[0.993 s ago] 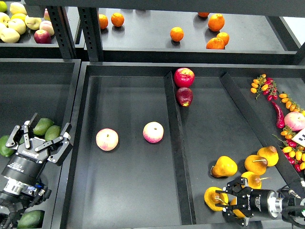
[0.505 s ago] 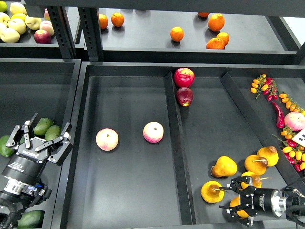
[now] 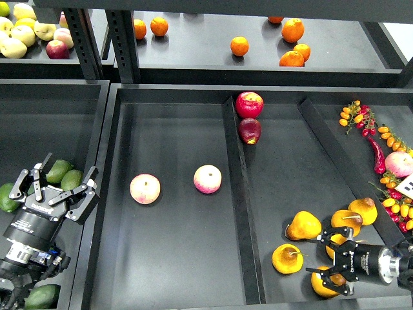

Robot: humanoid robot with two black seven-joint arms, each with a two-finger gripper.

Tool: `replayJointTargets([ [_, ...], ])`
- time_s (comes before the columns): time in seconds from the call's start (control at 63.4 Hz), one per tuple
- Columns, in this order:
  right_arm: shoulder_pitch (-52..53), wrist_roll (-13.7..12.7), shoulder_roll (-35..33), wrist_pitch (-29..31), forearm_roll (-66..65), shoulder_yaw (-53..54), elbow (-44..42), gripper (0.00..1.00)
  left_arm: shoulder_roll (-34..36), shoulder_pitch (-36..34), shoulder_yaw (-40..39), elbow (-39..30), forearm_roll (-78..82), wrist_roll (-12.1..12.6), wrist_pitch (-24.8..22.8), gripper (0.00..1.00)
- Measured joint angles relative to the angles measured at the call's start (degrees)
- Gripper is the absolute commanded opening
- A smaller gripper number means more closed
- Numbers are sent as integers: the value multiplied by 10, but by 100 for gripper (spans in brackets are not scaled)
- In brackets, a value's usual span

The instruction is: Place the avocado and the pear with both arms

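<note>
step: post-release | your left gripper (image 3: 57, 192) spread, empty above smooth dark-green avocado (image 3: 59, 171) | right gripper (image 3: 330, 261) spread, empty among squat orange-yellow pears (image 3: 287, 258) | next: you raise the right gripper clear

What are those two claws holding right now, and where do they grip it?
Nothing. The left gripper hangs open over the avocados; the right gripper is open among the pears.

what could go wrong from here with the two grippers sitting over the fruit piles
The right gripper, open, sits among tightly clustered pears; rising away may knock a neighbor such as the loose pear beside it.

The left gripper, open, hovers by avocados lying against each other near the bin wall; a finger could hit that wall or push one away.
</note>
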Motion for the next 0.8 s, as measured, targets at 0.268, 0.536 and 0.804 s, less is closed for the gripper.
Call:
replayJointTargets([
  [0.268,49,0,94,-3,-2,98,-84,76,0,0,8,0,2,0,0,99],
  [0.536,86,0,204,-3,-2,194,-149,86,0,0,13,5,4,0,0,99],
  [0.804,112,0,299,-4,-2,245,-172,98,0,-16,14,12,17,0,0,99],
])
